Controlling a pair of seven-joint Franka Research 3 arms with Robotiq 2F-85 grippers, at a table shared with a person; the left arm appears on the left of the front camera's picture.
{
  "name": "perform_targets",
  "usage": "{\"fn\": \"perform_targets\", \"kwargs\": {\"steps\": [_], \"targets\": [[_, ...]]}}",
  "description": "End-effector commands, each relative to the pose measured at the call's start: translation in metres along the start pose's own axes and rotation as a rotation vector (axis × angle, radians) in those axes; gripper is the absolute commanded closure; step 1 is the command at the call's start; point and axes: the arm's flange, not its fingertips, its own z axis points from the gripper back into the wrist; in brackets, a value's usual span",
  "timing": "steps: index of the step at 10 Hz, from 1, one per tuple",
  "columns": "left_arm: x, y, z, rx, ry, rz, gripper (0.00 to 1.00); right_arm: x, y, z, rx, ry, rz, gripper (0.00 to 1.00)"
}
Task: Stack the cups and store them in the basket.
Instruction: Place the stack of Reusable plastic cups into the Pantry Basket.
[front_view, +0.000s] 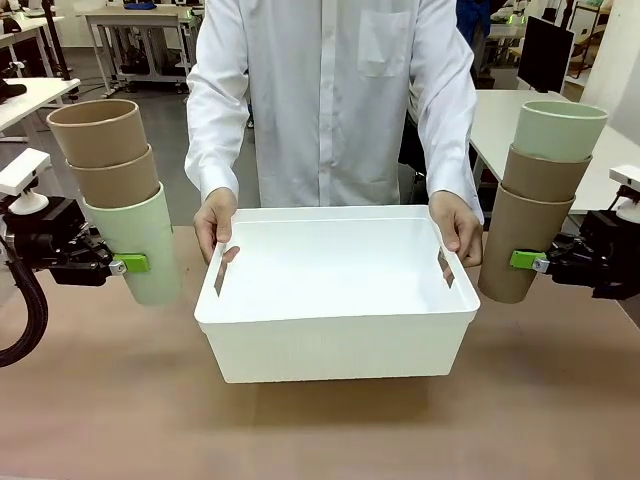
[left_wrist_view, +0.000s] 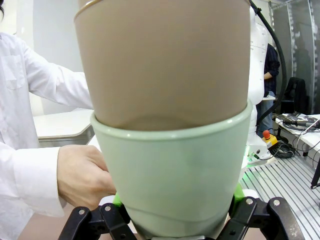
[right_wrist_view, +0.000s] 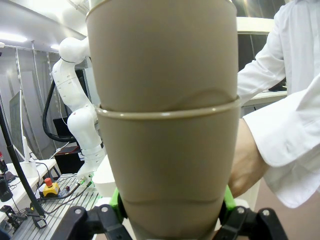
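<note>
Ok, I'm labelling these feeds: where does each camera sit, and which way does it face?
Front: fixed between the arms, facing across the table at the person holding the basket; left tool and right tool show.
Left wrist: on that arm, looking along its tool at the mint-bottomed stack.
Right wrist: likewise, at the brown-bottomed stack.
Shared: front also shows both stacks and the person.

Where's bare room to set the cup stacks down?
The basket is bare inside; so is the table in front of it. Crowded at both ends: the person's hands grip there, left stack and right stack close beside.
</note>
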Motion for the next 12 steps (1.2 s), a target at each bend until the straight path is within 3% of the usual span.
{"fn": "perform_targets", "kwargs": {"steps": [1,12], "targets": [[0.0049,-0.0015,-0.001,-0.001,-0.006,-0.012,0.15,0.0041,-0.0009,-0.004,-0.007,-0.006,0.007,0.15],[0.0049,-0.0015,-0.001,-0.001,-0.006,-0.012,0.15,0.0041,-0.0009,-0.004,-0.007,-0.006,0.007,0.15]]}}
